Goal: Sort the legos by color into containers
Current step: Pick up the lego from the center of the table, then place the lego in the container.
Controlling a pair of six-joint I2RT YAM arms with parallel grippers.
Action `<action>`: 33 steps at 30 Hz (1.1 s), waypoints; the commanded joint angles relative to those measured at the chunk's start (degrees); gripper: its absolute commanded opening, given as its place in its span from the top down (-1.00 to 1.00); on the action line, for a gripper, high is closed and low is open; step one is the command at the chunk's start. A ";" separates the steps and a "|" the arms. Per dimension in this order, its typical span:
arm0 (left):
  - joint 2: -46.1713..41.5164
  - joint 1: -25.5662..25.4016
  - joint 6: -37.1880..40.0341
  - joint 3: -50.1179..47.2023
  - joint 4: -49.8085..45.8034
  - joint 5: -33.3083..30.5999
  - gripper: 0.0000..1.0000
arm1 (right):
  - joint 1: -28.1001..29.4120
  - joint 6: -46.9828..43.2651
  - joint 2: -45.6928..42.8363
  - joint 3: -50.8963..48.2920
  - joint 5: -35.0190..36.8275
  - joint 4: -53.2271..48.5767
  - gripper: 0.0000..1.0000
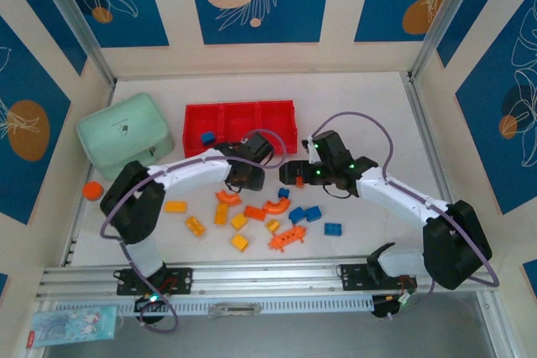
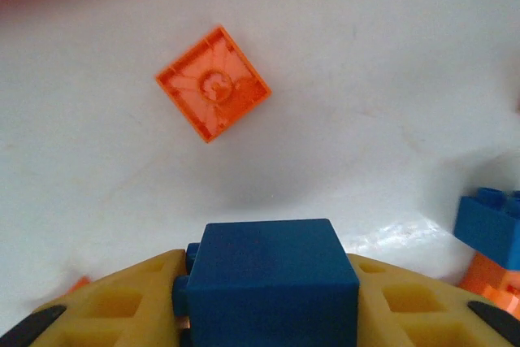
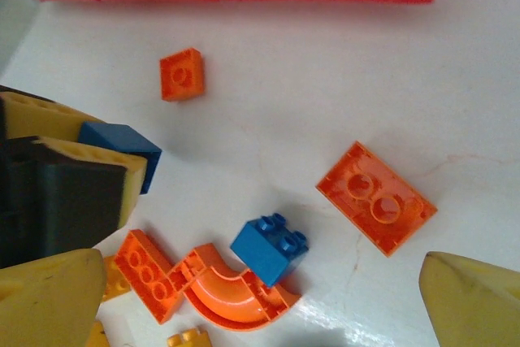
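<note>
left pincer [image 2: 264, 314] grips a blue brick [image 2: 272, 270] between its pads, just off the near side of the red tray [image 1: 240, 106] toward the surface's far edge. right pincer [image 3: 260, 306] gapes wide, empty, above loose legos [image 3: 376, 197] mid-surface.

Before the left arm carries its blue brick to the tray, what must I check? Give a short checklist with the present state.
1. Grip: left jaws on both sides of the blue brick: ok.
2. Lift: brick clear of the table: cannot tell.
3. Target: red tray, left compartment already holds another blue brick: ok.
4. Other arm: right jaws wide open, empty: ok.
5. Path: orange brick lies flat before the tray: ok.
</note>
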 commanded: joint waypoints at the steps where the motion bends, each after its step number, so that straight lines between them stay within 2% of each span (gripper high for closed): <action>1: -4.99 0.43 3.01 2.49 -4.31 -5.14 0.21 | 1.58 -1.00 0.29 3.27 0.13 -1.48 -0.98; 4: -7.68 2.17 4.94 3.19 -5.92 -8.25 0.21 | 3.15 -0.70 1.43 4.87 0.96 -1.24 -0.98; 8: -9.98 7.10 7.36 4.14 -6.40 -8.33 0.21 | 5.32 -0.56 4.11 7.95 1.46 -1.00 -0.98; 15: -8.68 19.15 10.47 6.82 -2.68 -5.83 0.22 | 7.28 -0.25 9.57 13.24 1.78 1.74 -0.99; 20: -2.11 25.48 10.82 11.89 -0.77 -5.16 0.21 | 7.21 -0.35 13.47 16.47 1.36 2.60 -0.98; 23: 2.52 27.42 10.91 14.32 2.05 -4.53 0.21 | 7.04 -0.80 15.12 18.18 1.25 1.71 -0.98; 27: 10.65 29.76 10.95 21.03 0.47 -5.62 0.20 | 6.71 -1.33 15.67 18.88 1.42 1.51 -0.98; 30: 14.84 30.79 10.84 25.55 -1.75 -3.57 0.01 | 6.24 -1.61 15.33 18.98 1.36 1.15 -0.98; 33: 14.99 30.79 11.33 25.98 -1.16 -2.58 -0.11 | 5.71 -1.88 14.50 18.72 1.42 0.97 -0.98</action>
